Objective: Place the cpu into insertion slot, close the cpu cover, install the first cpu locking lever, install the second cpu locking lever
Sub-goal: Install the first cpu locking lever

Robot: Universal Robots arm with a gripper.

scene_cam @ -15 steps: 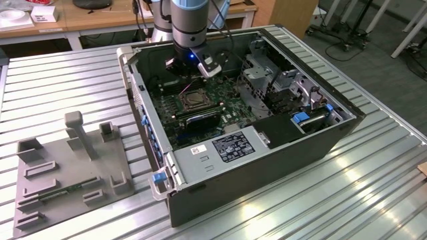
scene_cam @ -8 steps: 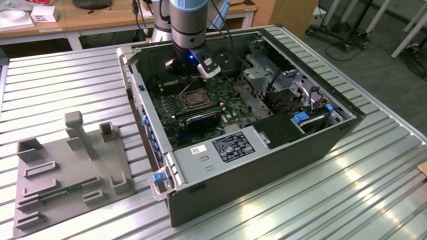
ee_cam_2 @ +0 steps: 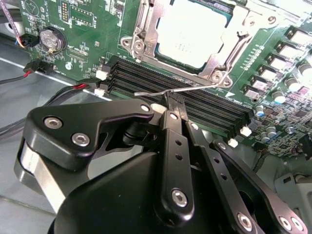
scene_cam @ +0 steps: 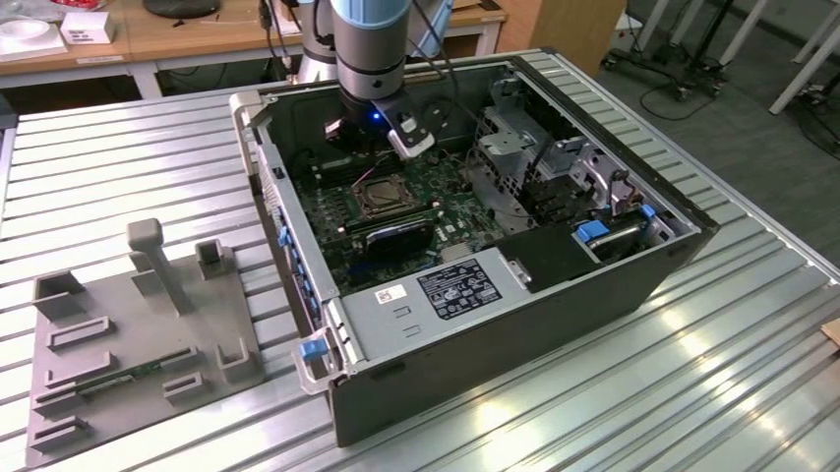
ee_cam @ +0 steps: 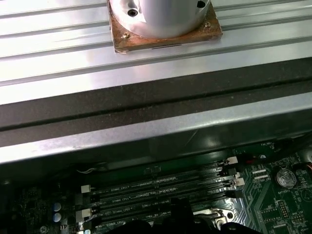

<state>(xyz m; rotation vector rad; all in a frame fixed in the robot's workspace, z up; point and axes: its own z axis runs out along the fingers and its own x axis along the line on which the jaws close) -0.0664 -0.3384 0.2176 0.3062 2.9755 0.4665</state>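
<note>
The cpu [ee_cam_2: 192, 29] lies flat in the insertion slot [scene_cam: 381, 194], a pale square on the green motherboard. The cpu cover [ee_cam_2: 214, 61], a silvery frame, lies down around it. A thin wire locking lever [ee_cam_2: 151, 92] sticks out sideways from the socket's corner over the black memory slots. My gripper [ee_cam_2: 176, 103] is shut, its black fingertips [ee_cam_2: 170, 109] right against this lever's wire; the wire is not pinched between them. In the exterior view the gripper [scene_cam: 393, 138] hangs inside the open case just beyond the socket. A second lever [ee_cam_2: 140, 22] runs along the socket's other side.
The open computer case [scene_cam: 525, 324] lies on a slatted metal table [scene_cam: 118, 167]. Black memory slots [ee_cam_2: 146, 78] run beside the socket, with red and black cables [ee_cam_2: 58, 92] and a coin battery [ee_cam_2: 51, 39] nearby. A grey fixture plate [scene_cam: 118, 344] sits at the exterior view's left.
</note>
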